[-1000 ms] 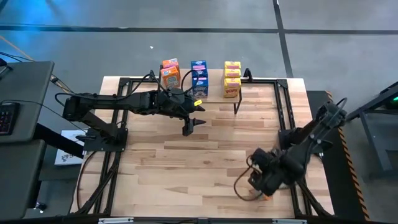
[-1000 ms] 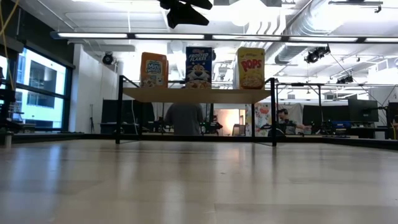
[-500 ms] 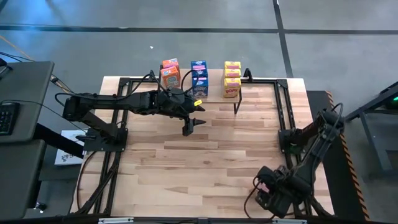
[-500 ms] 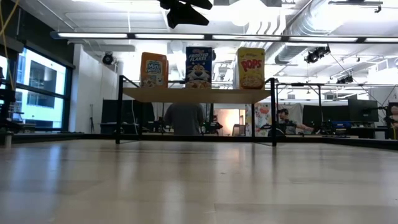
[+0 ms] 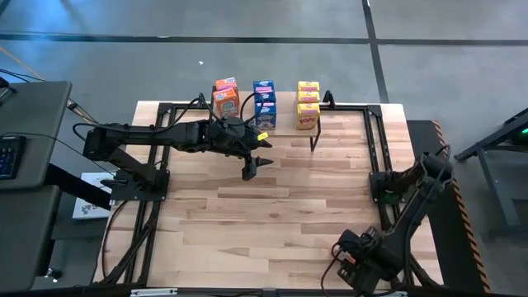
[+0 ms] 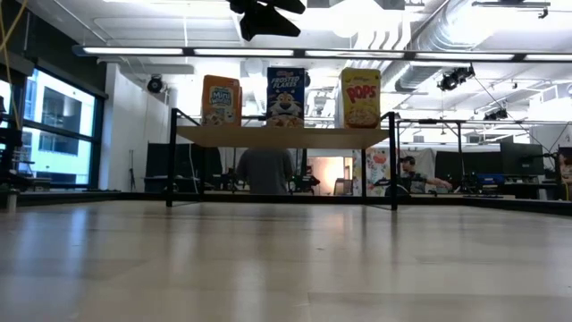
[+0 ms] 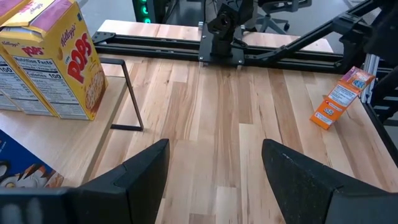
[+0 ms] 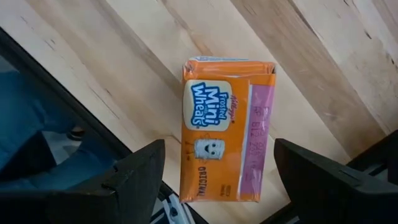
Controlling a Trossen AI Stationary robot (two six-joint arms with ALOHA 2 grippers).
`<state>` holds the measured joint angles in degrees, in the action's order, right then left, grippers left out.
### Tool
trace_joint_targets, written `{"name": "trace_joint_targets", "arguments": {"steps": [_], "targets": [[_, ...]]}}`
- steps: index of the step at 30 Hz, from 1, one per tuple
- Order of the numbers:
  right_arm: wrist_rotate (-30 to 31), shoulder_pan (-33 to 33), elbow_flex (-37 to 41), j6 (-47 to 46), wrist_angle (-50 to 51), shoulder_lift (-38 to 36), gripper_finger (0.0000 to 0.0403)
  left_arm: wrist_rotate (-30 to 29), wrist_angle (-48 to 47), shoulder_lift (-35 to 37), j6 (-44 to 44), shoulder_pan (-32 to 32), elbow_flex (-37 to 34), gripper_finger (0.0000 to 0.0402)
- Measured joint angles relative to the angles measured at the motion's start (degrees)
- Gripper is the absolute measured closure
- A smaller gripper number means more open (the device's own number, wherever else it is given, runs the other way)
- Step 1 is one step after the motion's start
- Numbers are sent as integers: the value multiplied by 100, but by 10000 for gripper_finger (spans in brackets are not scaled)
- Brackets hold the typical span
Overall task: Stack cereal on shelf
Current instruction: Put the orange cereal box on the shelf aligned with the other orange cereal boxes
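Hovering over an orange box (image 8: 226, 130) lying flat at the tabletop's (image 5: 272, 206) near right corner, the right gripper (image 8: 214, 177) has its fingers apart; the left gripper (image 5: 254, 162), fingers apart too, hangs by the shelf (image 6: 281, 136) carrying orange, blue and yellow boxes

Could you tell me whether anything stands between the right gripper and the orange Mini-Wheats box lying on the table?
Nothing visible does: the right gripper is open just above the orange Mini-Wheats box, its fingers either side.
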<state>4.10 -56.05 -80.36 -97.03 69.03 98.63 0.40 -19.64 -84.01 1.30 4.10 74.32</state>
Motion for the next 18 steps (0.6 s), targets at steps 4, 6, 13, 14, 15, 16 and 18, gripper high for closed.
{"name": "trace_joint_targets", "arguments": {"steps": [4,6,13,14,15,16,18], "targets": [[-63,29,0,-1,-16,96,112,0,0,0,0,0,0,154],[-99,58,0,0,-21,149,119,0,2,0,0,0,0,154],[-118,212,9,0,-9,283,169,0,2,0,1,-1,0,154],[-118,244,15,0,-4,278,177,0,1,0,1,-1,0,154],[-115,268,17,7,16,277,185,0,2,0,0,0,0,154],[-113,288,18,65,34,277,193,-2,2,0,0,-2,0,154],[-109,338,20,164,32,275,209,-1,2,0,0,0,1,154]]}}
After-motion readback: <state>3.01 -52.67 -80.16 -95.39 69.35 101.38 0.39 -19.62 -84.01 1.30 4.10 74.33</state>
